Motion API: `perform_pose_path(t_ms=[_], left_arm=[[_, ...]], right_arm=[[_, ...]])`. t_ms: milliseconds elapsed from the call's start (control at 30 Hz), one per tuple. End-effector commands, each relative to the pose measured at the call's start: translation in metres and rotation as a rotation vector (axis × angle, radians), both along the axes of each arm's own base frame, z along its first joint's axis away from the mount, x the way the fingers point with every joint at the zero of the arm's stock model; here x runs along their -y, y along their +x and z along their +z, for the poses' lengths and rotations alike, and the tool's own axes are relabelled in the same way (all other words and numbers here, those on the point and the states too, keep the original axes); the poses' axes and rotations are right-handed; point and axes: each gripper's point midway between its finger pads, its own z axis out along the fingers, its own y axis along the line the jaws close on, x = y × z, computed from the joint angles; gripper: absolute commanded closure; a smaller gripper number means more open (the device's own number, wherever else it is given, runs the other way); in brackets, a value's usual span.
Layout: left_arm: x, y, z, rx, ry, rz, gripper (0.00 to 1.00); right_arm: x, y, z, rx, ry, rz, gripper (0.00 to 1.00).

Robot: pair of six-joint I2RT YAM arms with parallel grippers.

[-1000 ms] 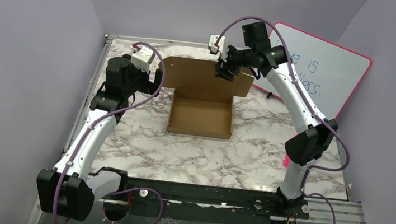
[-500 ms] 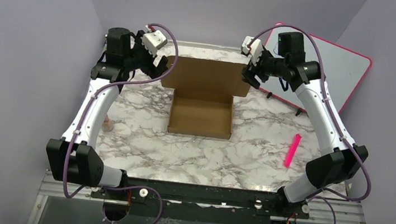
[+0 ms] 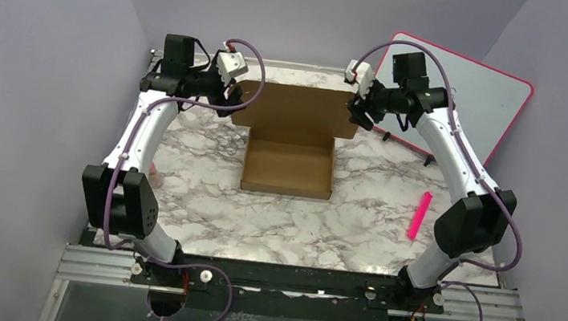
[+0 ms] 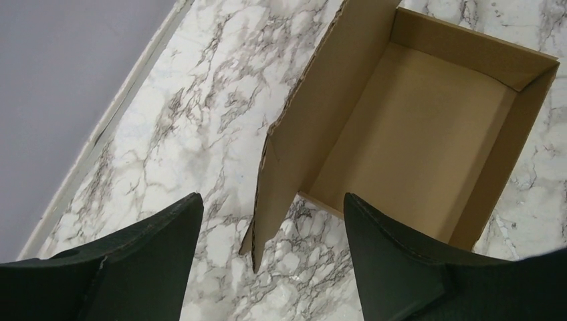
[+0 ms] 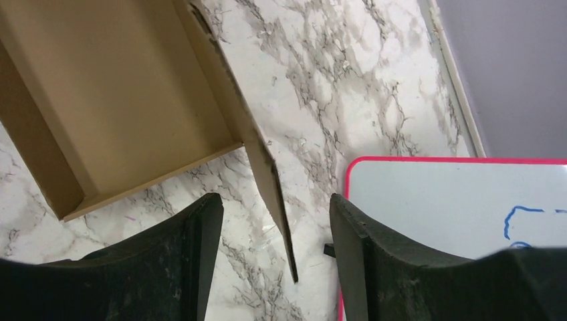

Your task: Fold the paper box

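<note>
The paper box (image 3: 288, 169) sits mid-desk (image 3: 203, 200), its tray open and its lid standing upright at the far side. My left claw (image 4: 272, 200) is spread wide with the lid's left edge between its fingers. My right claw (image 5: 275, 200) is equally wide at the right edge, and neither grips.

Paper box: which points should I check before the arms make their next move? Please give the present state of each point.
1. Left gripper open: ok, the left edge of the lid stands between its jaws.
2. Right gripper open: ok, the lid's right edge stands between its jaws.
3. Lid upright at the far side of the box: ok.
4. Box empty inside: ok.
5. Fingers touching the lid: cannot tell.
6. Marker apart from the box: ok, it lies to the right.
</note>
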Motion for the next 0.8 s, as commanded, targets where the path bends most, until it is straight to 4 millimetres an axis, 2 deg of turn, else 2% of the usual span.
perform_pose_path(t_ms=[0,100,367,767], left_arm=[[0.011,0.0,0.005,0.012,-0.032,-0.116,0.24],[0.013,0.003,-0.001,-0.021,-0.033,-0.138,0.32],[0.013,0.003,-0.008,-0.058,-0.016,-0.159,0.63],[0.011,-0.001,-0.016,-0.061,0.005,-0.174,0.85]], right_arm=[[-0.01,0.015,0.0,0.018,0.017,0.041,0.37],[-0.012,0.015,-0.007,0.001,0.017,0.059,0.4],[-0.014,0.017,-0.015,-0.011,-0.004,0.095,0.51],[-0.018,0.013,-0.009,-0.008,0.011,0.13,0.68]])
